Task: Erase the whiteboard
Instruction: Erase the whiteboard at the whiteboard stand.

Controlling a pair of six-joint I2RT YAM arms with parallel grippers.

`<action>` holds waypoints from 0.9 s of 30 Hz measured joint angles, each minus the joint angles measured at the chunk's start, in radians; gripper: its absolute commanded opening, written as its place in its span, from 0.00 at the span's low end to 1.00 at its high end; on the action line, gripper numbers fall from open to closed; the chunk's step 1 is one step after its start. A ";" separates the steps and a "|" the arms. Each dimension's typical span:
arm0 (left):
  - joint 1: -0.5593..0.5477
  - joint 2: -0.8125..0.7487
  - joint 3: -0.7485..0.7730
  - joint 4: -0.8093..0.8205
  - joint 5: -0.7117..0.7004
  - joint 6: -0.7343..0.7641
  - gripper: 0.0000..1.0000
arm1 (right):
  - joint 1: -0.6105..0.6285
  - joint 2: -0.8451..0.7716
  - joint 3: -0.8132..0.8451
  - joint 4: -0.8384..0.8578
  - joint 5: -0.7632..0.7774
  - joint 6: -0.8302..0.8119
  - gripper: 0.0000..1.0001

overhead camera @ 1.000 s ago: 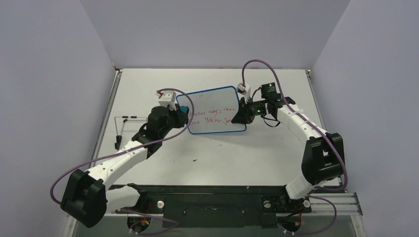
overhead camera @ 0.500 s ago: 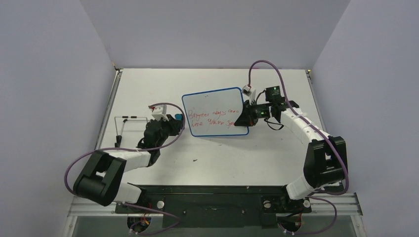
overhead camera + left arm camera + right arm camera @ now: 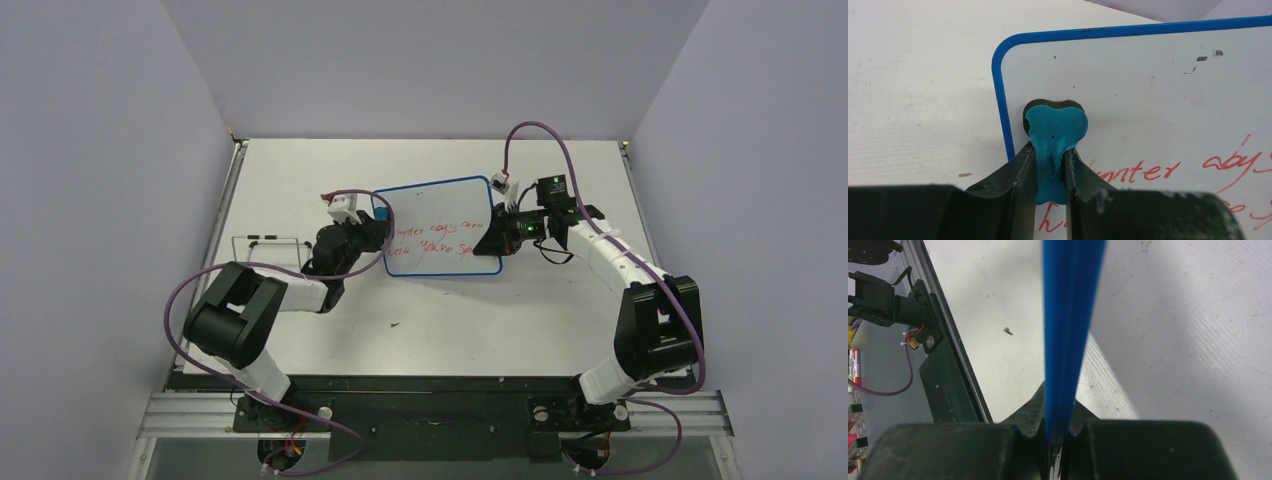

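From the top view, the small flat white whiteboard with a thin blue rim and rounded corners (image 3: 440,215) is held up off the matte white table by the right gripper, a little above the middle of the frame. Two lines of red handwriting (image 3: 430,238) cross its lower half. The left gripper (image 3: 376,222) is at the board's left edge. The right gripper (image 3: 494,240) is at its lower right edge.

In the left wrist view, the whiteboard (image 3: 1158,95) fills the right and centre of the frame, glossy and lightly speckled. Its rounded blue corner is at upper centre-left. The left gripper (image 3: 1050,162) has its black fingers (image 3: 1020,167) pinching a small teal, bone-shaped eraser with a black underlayer (image 3: 1055,127). The eraser's lobed end sits on the board just inside that corner, above the red handwriting (image 3: 1138,172).

In the right wrist view, the whiteboard (image 3: 1070,315) appears edge-on as a smooth blue band running from top centre down. The right gripper (image 3: 1054,437) has its black fingers (image 3: 1023,432) pressed tight on the rim at the bottom. The scuffed white table (image 3: 1198,340) lies behind, with a black metal rail (image 3: 943,375) at the left.
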 measured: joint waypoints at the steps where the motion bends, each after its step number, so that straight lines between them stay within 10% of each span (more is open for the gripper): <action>1: 0.000 0.007 0.010 -0.002 -0.004 0.000 0.00 | 0.000 0.000 0.000 0.001 0.000 0.000 0.00; 27: 0.001 0.002 0.007 -0.110 0.011 0.059 0.00 | 0.003 0.000 0.000 0.013 0.010 0.018 0.00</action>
